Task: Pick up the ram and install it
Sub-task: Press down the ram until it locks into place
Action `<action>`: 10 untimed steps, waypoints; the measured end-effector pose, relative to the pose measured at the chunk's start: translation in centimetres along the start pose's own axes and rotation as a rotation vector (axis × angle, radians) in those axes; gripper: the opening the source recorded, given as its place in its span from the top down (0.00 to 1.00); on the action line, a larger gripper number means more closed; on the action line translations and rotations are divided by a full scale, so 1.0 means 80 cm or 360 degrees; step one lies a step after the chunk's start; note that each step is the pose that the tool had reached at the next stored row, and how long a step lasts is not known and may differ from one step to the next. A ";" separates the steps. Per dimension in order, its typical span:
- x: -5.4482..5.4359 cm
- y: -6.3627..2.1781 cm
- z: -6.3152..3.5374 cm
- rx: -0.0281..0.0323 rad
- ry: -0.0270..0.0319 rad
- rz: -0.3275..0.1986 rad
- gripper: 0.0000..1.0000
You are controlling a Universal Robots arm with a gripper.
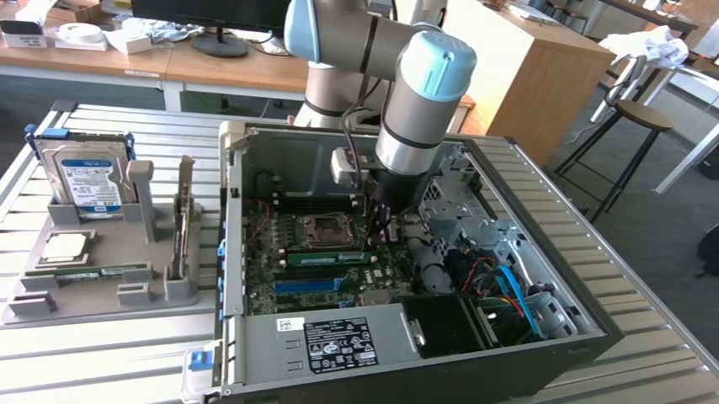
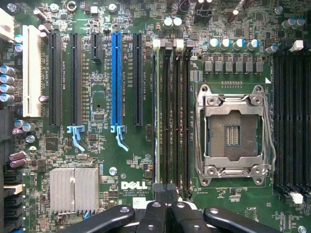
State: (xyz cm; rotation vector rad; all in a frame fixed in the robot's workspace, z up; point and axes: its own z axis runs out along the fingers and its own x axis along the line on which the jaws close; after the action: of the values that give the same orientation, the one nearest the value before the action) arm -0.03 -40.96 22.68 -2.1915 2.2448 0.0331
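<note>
Exterior view shows your arm reaching down into the open computer case [image 1: 561, 278] at frame centre, so the claw [image 1: 380, 220] sits low over the motherboard [image 1: 326, 278]. Your claw [image 2: 163, 213] is closed. A ram [image 1: 328, 257] stick lies seated by the CPU socket [image 1: 323, 227], edge-on in its slot [image 2: 156, 116]. Another stick rests in the grey holder [image 1: 96, 271] on the bench [image 1: 67, 353], lower left.

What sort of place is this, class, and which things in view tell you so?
Probably a robotics lab or workshop. A robot arm reaches into an open computer case on a slatted metal table, with wooden desks and a stool behind.
</note>
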 end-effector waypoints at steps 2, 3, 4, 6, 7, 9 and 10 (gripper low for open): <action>0.000 0.000 0.000 0.00001 -0.00003 0.0000 0.90; 0.000 0.000 0.001 0.00003 -0.00008 0.0000 0.90; 0.000 0.000 0.001 0.00003 -0.00009 0.0000 0.90; 0.000 0.000 0.001 0.00002 -0.00006 0.0000 0.90; 0.000 0.000 0.001 0.00001 -0.00006 0.0000 0.90; 0.000 0.000 0.001 0.00001 -0.00005 0.0000 0.90; 0.000 0.000 0.001 0.00001 -0.00006 0.0000 0.90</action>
State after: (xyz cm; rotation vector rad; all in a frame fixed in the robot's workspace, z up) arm -0.03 -40.96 22.59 -2.1912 2.2447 0.0335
